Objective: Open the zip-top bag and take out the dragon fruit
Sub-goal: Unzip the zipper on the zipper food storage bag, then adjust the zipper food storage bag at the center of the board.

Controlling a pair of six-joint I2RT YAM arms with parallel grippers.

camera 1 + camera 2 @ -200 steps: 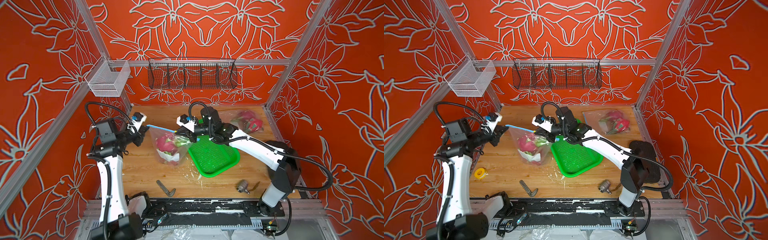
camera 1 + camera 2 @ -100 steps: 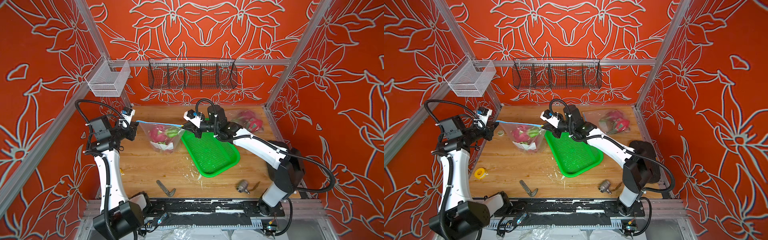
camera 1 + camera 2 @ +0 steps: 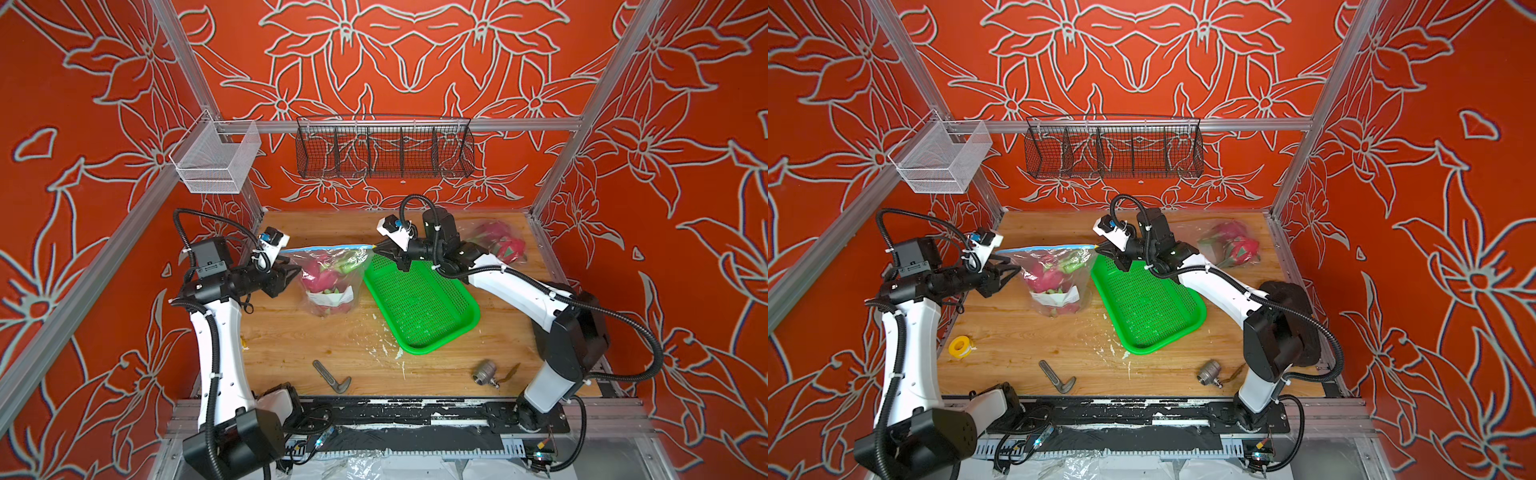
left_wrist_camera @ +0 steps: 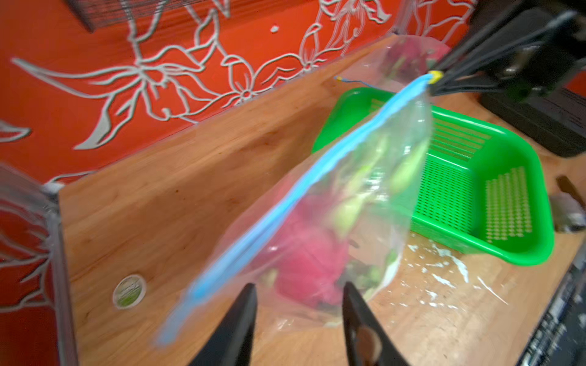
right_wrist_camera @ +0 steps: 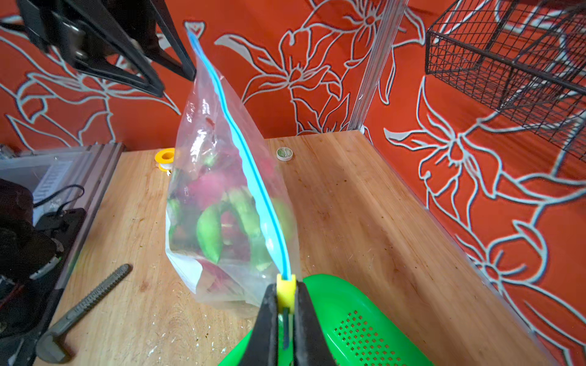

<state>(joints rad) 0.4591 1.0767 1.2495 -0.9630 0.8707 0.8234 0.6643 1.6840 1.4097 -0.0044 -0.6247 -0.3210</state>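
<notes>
A clear zip-top bag (image 3: 332, 286) (image 3: 1059, 286) stands on the wooden table, with a pink dragon fruit (image 3: 320, 277) (image 3: 1043, 277) and its green scales inside. Its blue zip strip (image 3: 328, 248) (image 5: 250, 164) is stretched level. My right gripper (image 3: 376, 249) (image 5: 286, 285) is shut on the yellow slider (image 5: 286, 290) (image 4: 435, 76) at the strip's right end. My left gripper (image 3: 297, 270) (image 4: 299, 288) stands open just left of the bag, nothing between its fingers. The strip's left end hangs free beside it.
A green perforated tray (image 3: 419, 303) (image 3: 1146, 307) lies right of the bag, under my right gripper. A second bag with dragon fruit (image 3: 498, 243) sits at the back right. A metal L-shaped tool (image 3: 332, 376), a valve fitting (image 3: 484, 376) and a yellow tape roll (image 3: 961, 345) lie near the front.
Both arms carried the bag toward the back. My left gripper has opened and let go of the bag's left end. The right gripper keeps its hold on the slider.
</notes>
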